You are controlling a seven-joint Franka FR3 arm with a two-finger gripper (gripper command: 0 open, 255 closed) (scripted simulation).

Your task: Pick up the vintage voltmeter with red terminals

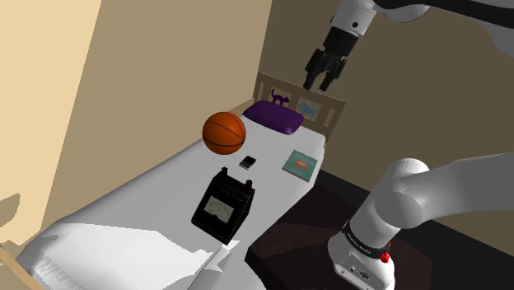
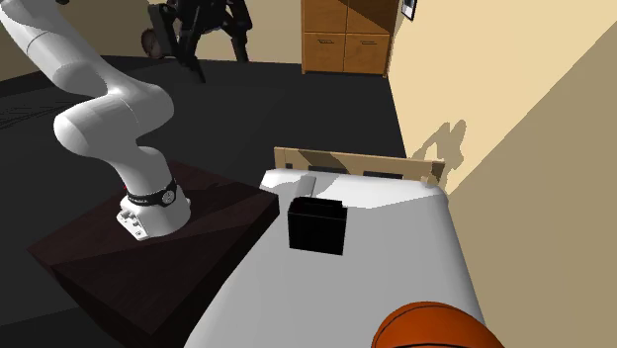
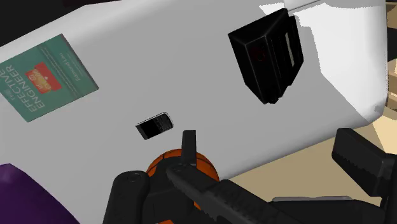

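On the bed (image 1: 156,194), voltmeter (image 1: 223,203) stands upright, dial facing footward; fingers (image 1: 313,80) apart, empty.

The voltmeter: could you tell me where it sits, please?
In the shoulder view, the voltmeter stands on the white bed at lower centre, below the basketball and a small black device.

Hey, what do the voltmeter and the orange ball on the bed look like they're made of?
Voltmeter: black matte casing with hard, flat faces and a pale dial front, probably plastic or bakelite. Ball: orange with dark seam lines and a slight sheen, probably a rubber basketball. Neither is certain.
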